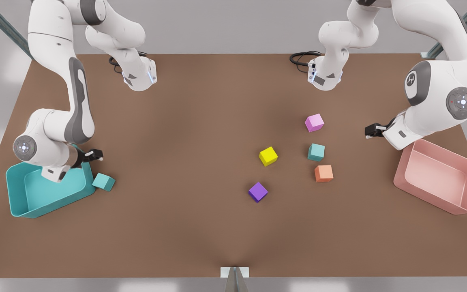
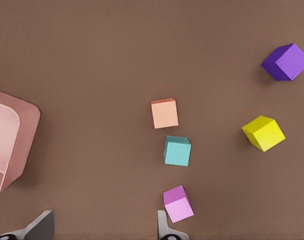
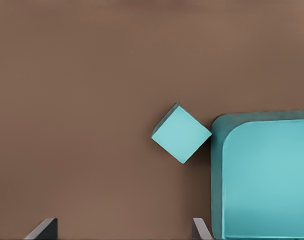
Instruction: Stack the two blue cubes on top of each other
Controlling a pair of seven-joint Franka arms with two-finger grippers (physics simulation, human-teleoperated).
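With both the left gripper [image 1: 373, 130] near the pink bin [image 1: 440, 180] and the right gripper [image 1: 94, 154] spread wide and empty, one blue cube [image 1: 103, 181] touching the teal bin [image 1: 47, 192] risks finger-wall collision, while the other [image 1: 316, 152] sits among coloured cubes.

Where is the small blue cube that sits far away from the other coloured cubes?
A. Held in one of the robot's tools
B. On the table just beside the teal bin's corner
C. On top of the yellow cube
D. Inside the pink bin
B: the lone blue cube rests on the table right next to a corner of the teal bin, outside it, with nothing gripping it.
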